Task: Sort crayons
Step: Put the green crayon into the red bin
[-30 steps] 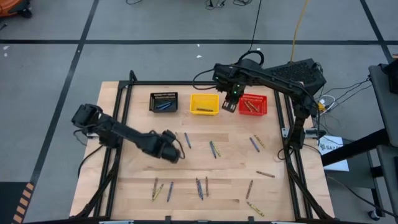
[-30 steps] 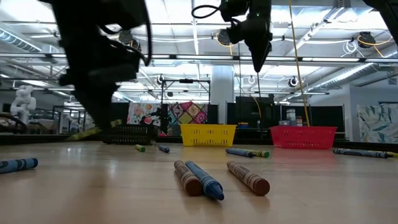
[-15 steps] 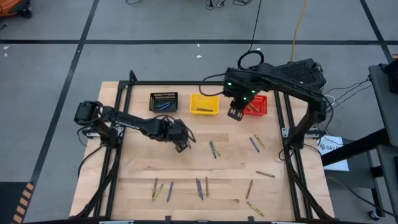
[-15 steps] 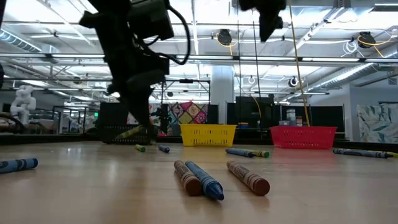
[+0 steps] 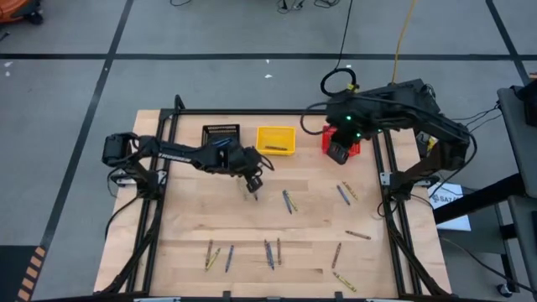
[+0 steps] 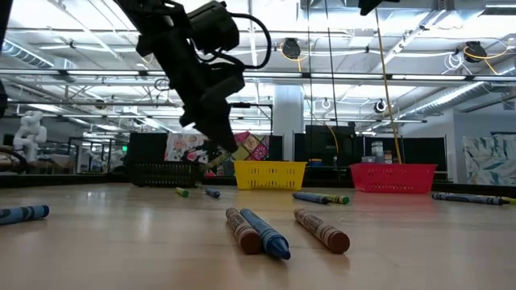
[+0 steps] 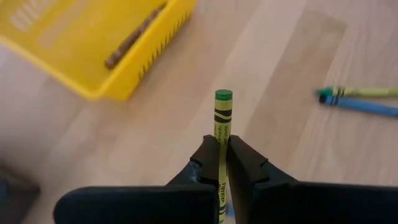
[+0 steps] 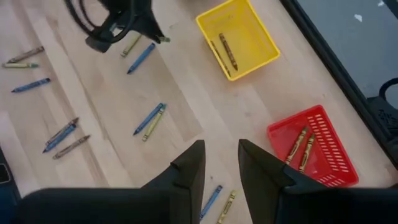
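Left gripper (image 7: 222, 163) pinches a yellow-green crayon (image 7: 222, 121), long axis straight ahead between its fingers.
The wrist view alone shows the yellow bin (image 7: 109, 43) at ten o'clock; right gripper (image 8: 221, 163) hovers, narrowly parted.

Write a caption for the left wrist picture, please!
Left gripper pinches a yellow-green crayon near the yellow bin.

Two matte black jointed arms, looping black cables, green indicator lights
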You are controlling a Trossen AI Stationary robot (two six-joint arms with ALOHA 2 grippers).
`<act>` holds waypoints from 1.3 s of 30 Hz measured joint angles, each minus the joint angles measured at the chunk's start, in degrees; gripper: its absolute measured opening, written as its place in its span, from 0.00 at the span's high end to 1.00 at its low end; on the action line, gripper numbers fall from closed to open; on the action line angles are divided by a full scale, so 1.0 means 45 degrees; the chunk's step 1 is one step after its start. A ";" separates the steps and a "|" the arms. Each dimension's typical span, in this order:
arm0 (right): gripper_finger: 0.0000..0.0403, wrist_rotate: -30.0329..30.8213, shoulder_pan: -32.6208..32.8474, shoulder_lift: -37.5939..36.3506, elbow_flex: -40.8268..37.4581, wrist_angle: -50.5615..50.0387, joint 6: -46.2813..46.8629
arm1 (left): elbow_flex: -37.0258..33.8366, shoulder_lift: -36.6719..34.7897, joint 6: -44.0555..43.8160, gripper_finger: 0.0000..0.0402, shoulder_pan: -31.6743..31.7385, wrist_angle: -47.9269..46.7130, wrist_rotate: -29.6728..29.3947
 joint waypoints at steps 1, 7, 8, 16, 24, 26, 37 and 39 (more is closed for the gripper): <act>0.79 -0.0001 0.0060 -0.0025 0.0000 0.0000 0.0005 | 0.0000 0.0000 0.0190 0.98 0.0093 0.0190 0.0101; 0.79 0.0178 0.0383 -0.0064 -0.0108 0.0153 -0.0331 | 0.0000 0.0000 0.1054 0.98 0.0588 0.1128 0.0317; 0.79 0.0368 0.0443 -0.0071 -0.0228 0.0293 -0.0354 | 0.0000 0.0000 0.1201 0.98 0.0676 0.1312 0.0398; 0.79 0.0422 0.0670 -0.0373 -0.2733 0.3417 -0.0622 | 0.0000 0.0000 0.2021 0.98 0.1274 0.3001 0.1294; 0.79 -0.0353 0.0674 -0.1413 -0.6770 0.7696 -0.1513 | 0.0005 -0.0003 0.2563 0.98 0.1850 0.3943 0.2272; 0.79 -0.0374 0.0673 -0.1870 -0.7789 0.8592 -0.1690 | 0.0005 -0.0005 0.2555 0.98 0.1985 0.4182 0.2648; 0.79 -0.1412 0.0669 -0.4871 -1.3449 1.5342 -0.3568 | 0.0005 -0.0005 0.1988 0.98 0.1967 0.7044 0.4328; 0.79 -0.2334 0.0674 -0.5168 -1.4564 1.6501 -0.4244 | 0.0010 -0.0005 0.1959 0.98 0.1836 0.7409 0.4533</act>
